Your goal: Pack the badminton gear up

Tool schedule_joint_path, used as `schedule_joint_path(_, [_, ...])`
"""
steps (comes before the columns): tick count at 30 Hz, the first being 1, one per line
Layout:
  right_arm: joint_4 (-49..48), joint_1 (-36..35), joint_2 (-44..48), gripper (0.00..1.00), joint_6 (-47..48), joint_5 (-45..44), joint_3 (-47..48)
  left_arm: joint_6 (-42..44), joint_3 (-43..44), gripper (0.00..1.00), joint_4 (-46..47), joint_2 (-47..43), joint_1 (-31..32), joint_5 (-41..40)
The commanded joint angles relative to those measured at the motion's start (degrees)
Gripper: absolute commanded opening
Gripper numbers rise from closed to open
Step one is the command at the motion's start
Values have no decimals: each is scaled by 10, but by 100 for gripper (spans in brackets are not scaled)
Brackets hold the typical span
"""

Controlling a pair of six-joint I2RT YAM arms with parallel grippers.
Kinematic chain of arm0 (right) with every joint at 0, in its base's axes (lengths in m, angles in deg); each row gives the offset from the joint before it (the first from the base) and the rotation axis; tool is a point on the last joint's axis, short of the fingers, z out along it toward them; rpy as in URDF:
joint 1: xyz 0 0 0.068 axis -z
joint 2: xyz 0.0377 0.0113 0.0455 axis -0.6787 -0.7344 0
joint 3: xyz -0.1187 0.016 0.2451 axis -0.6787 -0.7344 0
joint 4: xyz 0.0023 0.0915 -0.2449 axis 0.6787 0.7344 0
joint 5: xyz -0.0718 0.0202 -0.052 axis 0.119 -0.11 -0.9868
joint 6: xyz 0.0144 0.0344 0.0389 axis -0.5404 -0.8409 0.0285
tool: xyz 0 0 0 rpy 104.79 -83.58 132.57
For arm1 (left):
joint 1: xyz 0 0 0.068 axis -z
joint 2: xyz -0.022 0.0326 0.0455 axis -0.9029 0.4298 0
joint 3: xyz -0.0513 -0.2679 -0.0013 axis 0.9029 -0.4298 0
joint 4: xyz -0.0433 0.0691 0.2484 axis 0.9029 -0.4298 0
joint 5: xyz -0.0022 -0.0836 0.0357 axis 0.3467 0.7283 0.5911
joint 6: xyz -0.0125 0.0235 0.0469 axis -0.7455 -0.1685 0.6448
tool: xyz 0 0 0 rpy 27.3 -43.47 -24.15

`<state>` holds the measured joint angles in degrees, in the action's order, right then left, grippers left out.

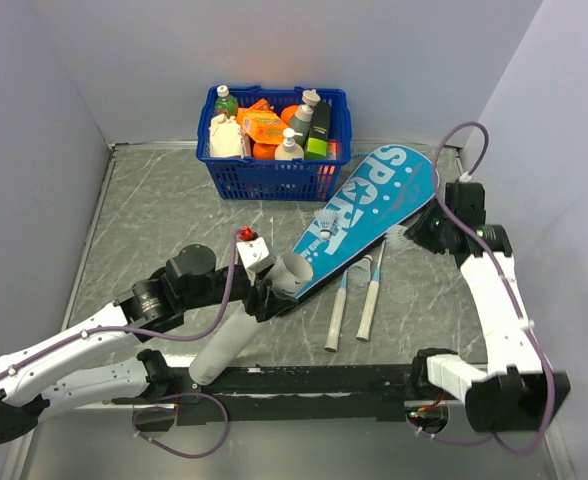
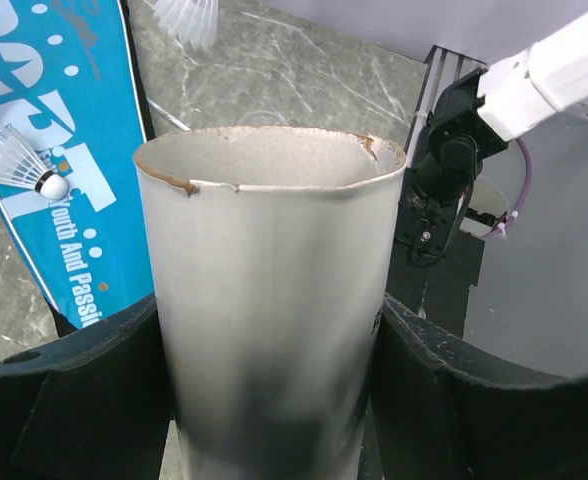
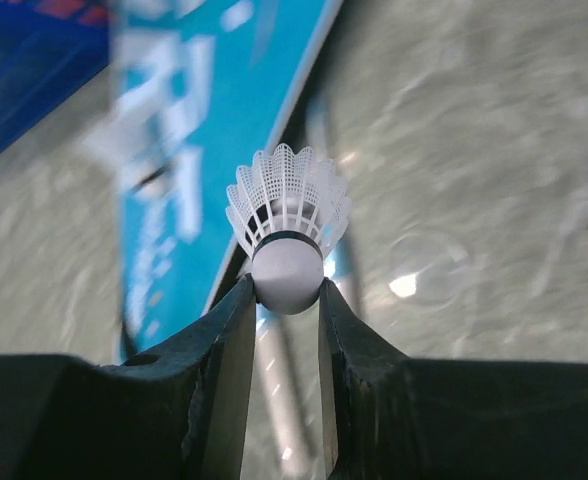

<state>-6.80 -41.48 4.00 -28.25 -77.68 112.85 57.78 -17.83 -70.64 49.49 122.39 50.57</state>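
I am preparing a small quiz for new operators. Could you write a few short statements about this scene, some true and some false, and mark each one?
1. The left gripper holds the tube. True.
2. The right gripper is empty. False: it pinches a shuttlecock by its cork.
3. A loose shuttlecock lies on the case. True.
4. The tube stands in the basket. False: it is slanted in the left gripper, apart from the basket.
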Motion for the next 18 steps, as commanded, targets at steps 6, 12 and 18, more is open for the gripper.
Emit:
schedule_joint_path(6, [-70,-90,90,6,-67,257,-89,-8,7,20,27,-17,3,-13])
schedule_joint_path(12, [-247,-103,10,7,-124,408,-131,-6,5,20,28,-21,3,-7])
schedule_joint_path(18, [-371,-117,-103,9,-157,467,-125,-1,0,20,31,-18,3,-3])
